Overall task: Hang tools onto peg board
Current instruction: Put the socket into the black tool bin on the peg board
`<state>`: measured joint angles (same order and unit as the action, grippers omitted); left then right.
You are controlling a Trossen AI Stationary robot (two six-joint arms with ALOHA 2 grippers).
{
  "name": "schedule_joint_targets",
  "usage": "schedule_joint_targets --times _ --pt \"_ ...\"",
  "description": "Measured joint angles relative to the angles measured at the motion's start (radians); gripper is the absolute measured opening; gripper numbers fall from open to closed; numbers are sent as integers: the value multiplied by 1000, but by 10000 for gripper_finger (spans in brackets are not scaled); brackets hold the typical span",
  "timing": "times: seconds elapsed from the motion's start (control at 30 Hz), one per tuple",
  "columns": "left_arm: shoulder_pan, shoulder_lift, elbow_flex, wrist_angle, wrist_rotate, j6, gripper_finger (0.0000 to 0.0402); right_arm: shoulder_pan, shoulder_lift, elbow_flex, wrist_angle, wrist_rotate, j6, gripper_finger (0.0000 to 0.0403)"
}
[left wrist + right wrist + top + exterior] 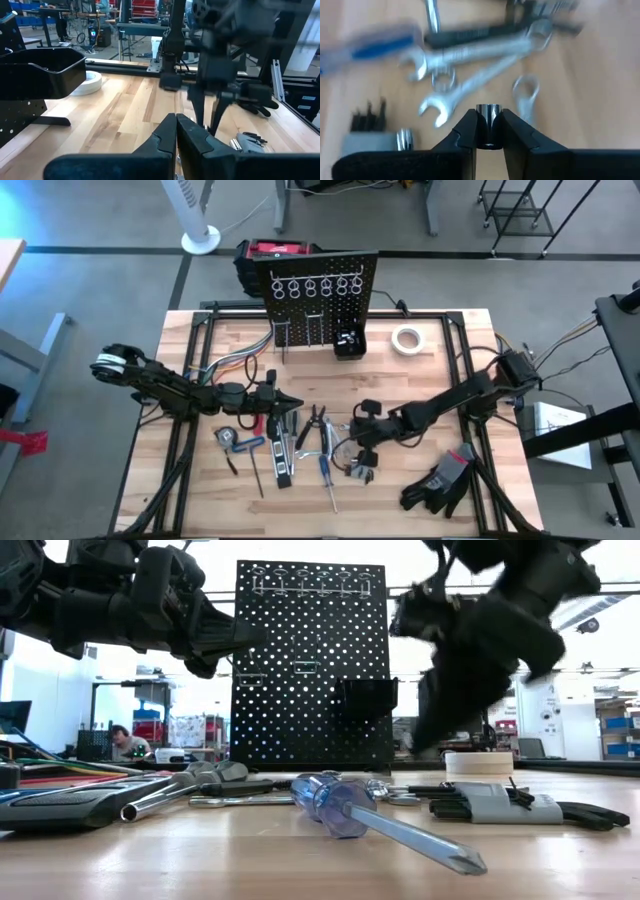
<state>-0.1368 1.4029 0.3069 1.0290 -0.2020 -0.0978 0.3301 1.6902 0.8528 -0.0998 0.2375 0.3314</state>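
I see the right gripper (489, 131) closed down on a small shiny metal socket (489, 124), which stands upright between the two fingers, with pads touching its sides. Just beyond the fingertips lie two silver wrenches (479, 50), crossed over each other on the tabletop (455, 385), with a blue-handled tool (370, 47) off to one side and a black holder of bits (367, 120) near the gripper's other side. From above, the right gripper (362, 442) hangs over the cluster of tools near the middle of the tabletop, with a pair of black gloves (440, 482) on the side toward the front edge.

I see the left gripper (176, 129) fully closed, fingers pressed together with nothing between them. From above it (290, 402) points toward the right gripper, and black pliers (317, 427) lie on the tabletop between the two.

The peg board (322, 288) stands upright at the far edge, well apart from both grippers, with a row of silver ring hooks (312, 285) along its top and a small black bin (349, 342) at its foot. I see no tool hung on those rings. A white tape roll (406, 339) lies just beside the bin.

In the low view, a blue-handled screwdriver (375, 818) lies on the tabletop, nearest the camera.
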Motion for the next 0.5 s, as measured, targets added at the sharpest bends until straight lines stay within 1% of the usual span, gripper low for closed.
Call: schedule_joint_targets --times 0.13,0.23,0.4,0.5 --pt "0 0 0 -2 0 0 0 -35 -68 7 -2 89 -86 47" --pt "0 0 0 -5 -1 0 0 -86 -129 9 3 155 -141 47" --pt "1 0 0 -6 -4 12 0 -208 -204 9 18 165 -212 47" --pt "1 0 4 -6 -18 14 0 -282 -217 10 34 167 -278 47"
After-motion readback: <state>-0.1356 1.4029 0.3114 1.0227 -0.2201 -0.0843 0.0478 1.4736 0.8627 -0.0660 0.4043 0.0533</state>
